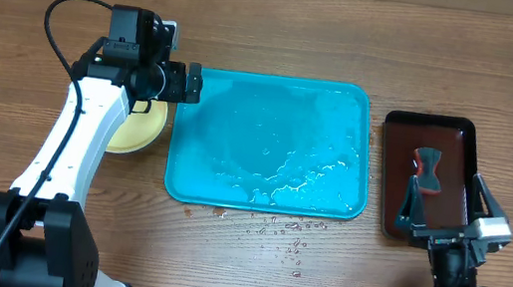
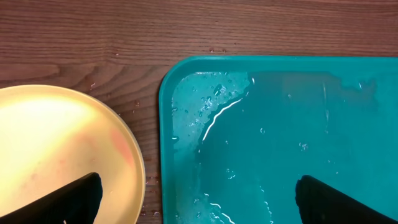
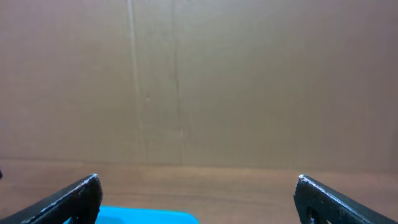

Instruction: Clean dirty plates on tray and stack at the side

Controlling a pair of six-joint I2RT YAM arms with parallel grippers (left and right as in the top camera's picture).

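The turquoise tray [image 1: 271, 144] lies mid-table, wet and with no plates on it; it also shows in the left wrist view [image 2: 280, 137]. A pale yellow-green plate [image 1: 136, 130] sits on the table just left of the tray, partly under my left arm; whether others lie beneath it I cannot tell. In the left wrist view the plate [image 2: 56, 149] shows a faint red smear. My left gripper [image 1: 190, 83] is open and empty above the tray's far left corner, one finger over the plate. My right gripper [image 1: 449, 206] is open and empty by the front right.
A dark brown-black tray [image 1: 425, 172] stands right of the turquoise tray, with a small black and red tool [image 1: 427, 168] on it. Water drops [image 1: 279, 232] dot the table in front of the turquoise tray. A cardboard wall [image 3: 199, 74] stands behind the table.
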